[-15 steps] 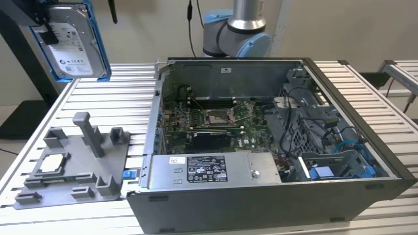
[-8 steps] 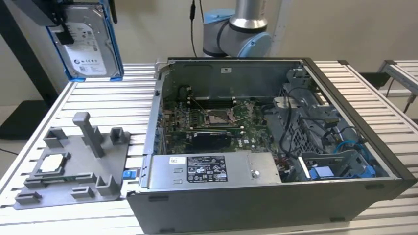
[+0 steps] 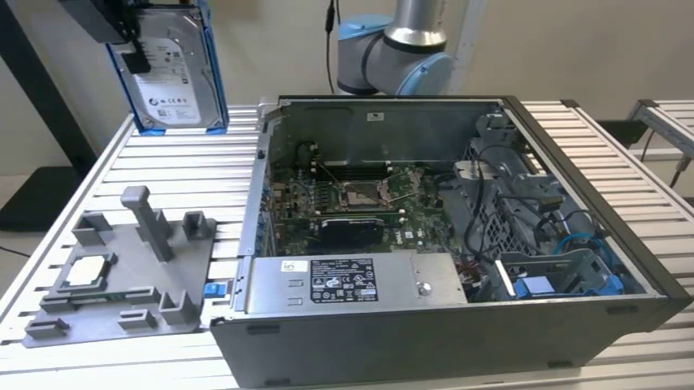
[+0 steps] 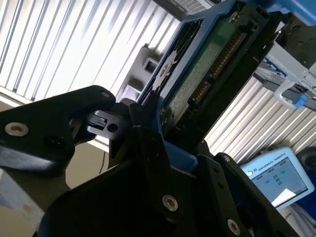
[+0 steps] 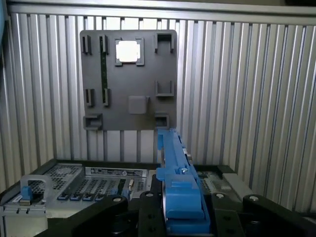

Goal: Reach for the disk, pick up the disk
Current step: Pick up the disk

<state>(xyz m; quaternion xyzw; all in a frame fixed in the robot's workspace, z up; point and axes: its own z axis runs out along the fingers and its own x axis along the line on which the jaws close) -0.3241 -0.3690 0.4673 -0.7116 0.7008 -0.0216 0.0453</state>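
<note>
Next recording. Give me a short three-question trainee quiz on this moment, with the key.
1. True or false: the disk lies flat inside the computer case.
2. What is the hand shut on? A) the disk, at its blue carrier B) a screwdriver C) a fan
3. Fill in: the small square silver chip sits on the grey ____.
Key: 1 false, it is held upright, outside the case. 2 A. 3 tray.
</note>
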